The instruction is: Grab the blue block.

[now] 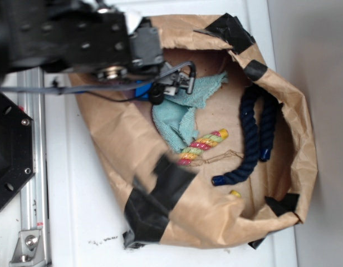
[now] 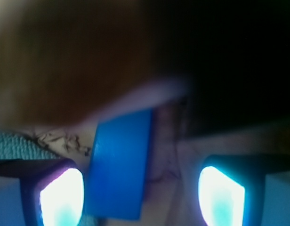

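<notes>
The blue block lies flat on the brown paper between my fingers in the wrist view, close against the left pad; a wide gap separates it from the right pad. My gripper is open around it. In the exterior view only a sliver of the blue block shows under the black arm, at the upper left inside the paper bag. The gripper reaches down beside the teal cloth.
Inside the bag lie a dark navy rope, a pink-yellow-green braided rope toy and a small yellow piece. Black tape patches mark the bag's rim. The bag's upright paper wall is close to the gripper on one side only.
</notes>
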Motion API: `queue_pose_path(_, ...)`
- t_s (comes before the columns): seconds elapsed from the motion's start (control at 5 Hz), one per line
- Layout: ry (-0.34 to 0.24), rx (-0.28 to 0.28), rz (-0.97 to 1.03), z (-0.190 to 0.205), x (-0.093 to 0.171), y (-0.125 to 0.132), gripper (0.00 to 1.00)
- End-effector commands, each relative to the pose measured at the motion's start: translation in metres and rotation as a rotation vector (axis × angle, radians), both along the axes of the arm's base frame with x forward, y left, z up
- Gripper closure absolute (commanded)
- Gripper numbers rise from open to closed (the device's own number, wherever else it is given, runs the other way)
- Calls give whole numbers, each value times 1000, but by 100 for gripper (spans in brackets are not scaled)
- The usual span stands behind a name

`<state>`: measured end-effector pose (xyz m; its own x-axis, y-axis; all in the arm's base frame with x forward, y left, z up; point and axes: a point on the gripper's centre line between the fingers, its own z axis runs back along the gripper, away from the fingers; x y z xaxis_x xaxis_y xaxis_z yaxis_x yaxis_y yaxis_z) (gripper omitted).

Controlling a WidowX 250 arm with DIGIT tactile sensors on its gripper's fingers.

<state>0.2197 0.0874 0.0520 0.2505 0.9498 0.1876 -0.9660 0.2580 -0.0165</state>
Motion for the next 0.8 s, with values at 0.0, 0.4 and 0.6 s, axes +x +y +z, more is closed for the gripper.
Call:
queue_pose_path(0.0,-68,-36,29,30,21,2,0)
queue_pose_path(0.4,-101,-44,18,19,21,-16,0)
queue_pose_path(0.6,-108,-12,5,15,17,-23,0)
